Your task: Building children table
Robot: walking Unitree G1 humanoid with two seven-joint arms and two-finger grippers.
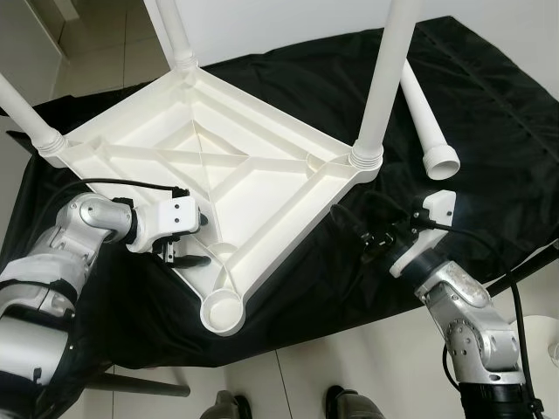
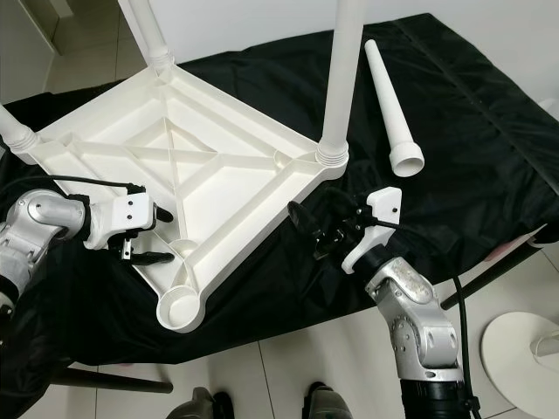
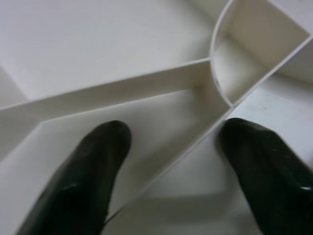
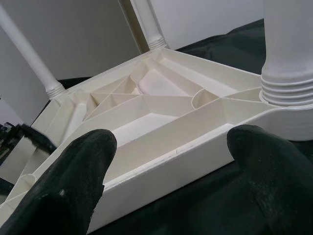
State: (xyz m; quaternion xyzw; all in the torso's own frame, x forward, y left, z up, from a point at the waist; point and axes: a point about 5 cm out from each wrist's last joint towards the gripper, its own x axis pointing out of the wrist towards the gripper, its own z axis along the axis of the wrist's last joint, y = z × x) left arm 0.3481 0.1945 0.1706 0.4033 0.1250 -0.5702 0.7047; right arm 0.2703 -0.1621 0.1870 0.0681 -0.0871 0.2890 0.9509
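White plastic table top [image 1: 201, 157], lying upside down on a black cloth [image 1: 489, 113], ribbed underside up. Three legs stand screwed into corner sockets: far-left leg [image 1: 22, 109], far leg [image 1: 175, 30], right-hand leg [image 1: 384, 78]. The near corner socket [image 1: 224, 312] is empty and faces the robot. The fourth leg [image 1: 424, 118] lies loose on the cloth beyond and to the right of the right-hand leg, long axis running away from the robot, its wide threaded end nearest. Right gripper [image 1: 371, 229]: fingers apart, holding nothing, just off the table's right rim and between the robot and the loose leg; judged the nearer arm for picking it up. Left gripper [image 1: 185, 253]: fingers spread astride an inner rib, one on each side, near the empty socket; grip not confirmed. Below the cloth: pale tiled floor [image 1: 297, 375], dark frame bars, white walls behind.
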